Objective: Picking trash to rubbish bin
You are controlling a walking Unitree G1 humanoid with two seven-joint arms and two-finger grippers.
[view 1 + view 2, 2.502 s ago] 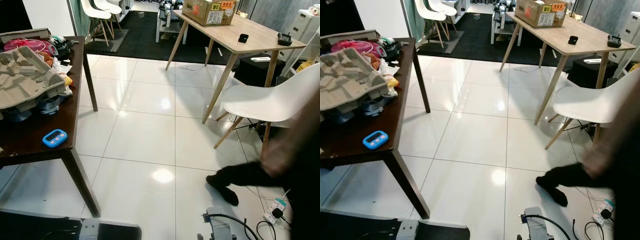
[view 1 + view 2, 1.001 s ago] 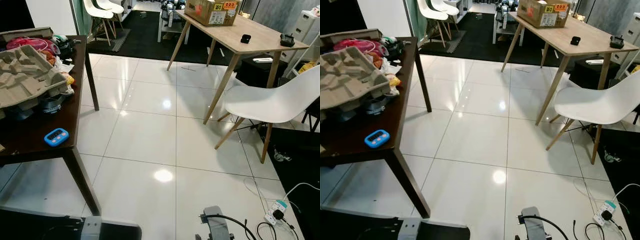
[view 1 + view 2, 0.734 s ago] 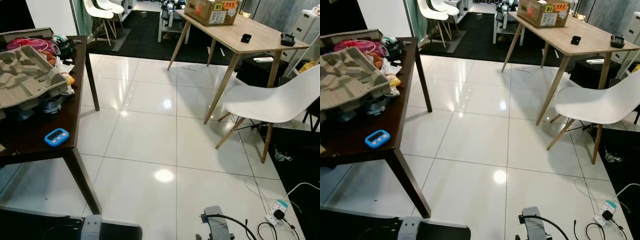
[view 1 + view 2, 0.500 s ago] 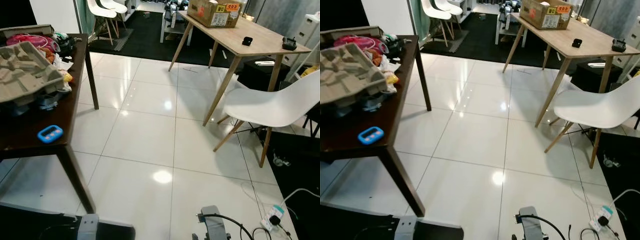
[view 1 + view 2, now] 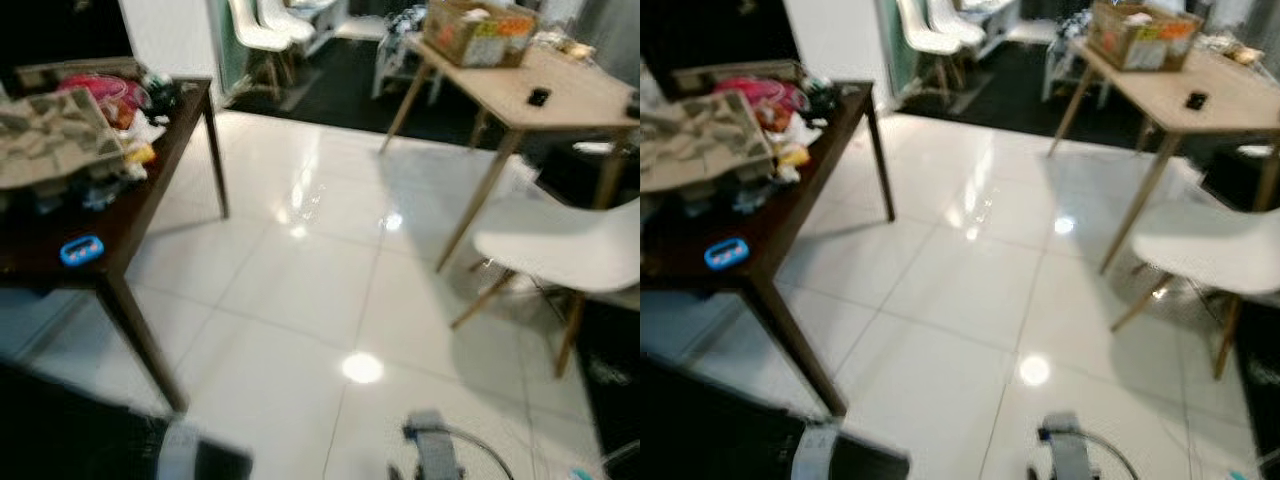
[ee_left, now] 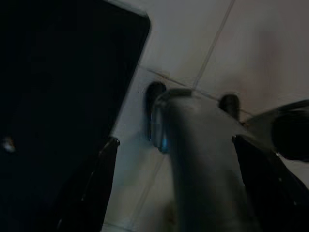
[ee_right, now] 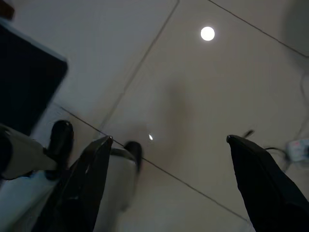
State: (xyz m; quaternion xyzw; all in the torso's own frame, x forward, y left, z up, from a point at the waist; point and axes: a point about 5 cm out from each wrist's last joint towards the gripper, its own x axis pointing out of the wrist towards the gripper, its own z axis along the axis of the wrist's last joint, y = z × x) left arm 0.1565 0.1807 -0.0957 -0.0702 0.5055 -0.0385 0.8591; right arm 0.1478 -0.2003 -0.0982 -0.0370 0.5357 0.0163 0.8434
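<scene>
Right wrist view looks down on glossy white floor tiles (image 7: 203, 96), the right gripper (image 7: 169, 183) hanging spread apart and empty. The left gripper (image 6: 174, 188) also hangs released above the floor. Ahead and left of both, crumpled trash (image 5: 60, 150) heaps on the dark wooden table (image 5: 130, 215).

I see open floor (image 5: 330, 270) ahead; cluttered dark table (image 5: 40, 235) blocks left, white chair (image 5: 570, 245) and wooden table (image 5: 560, 100) block right.
</scene>
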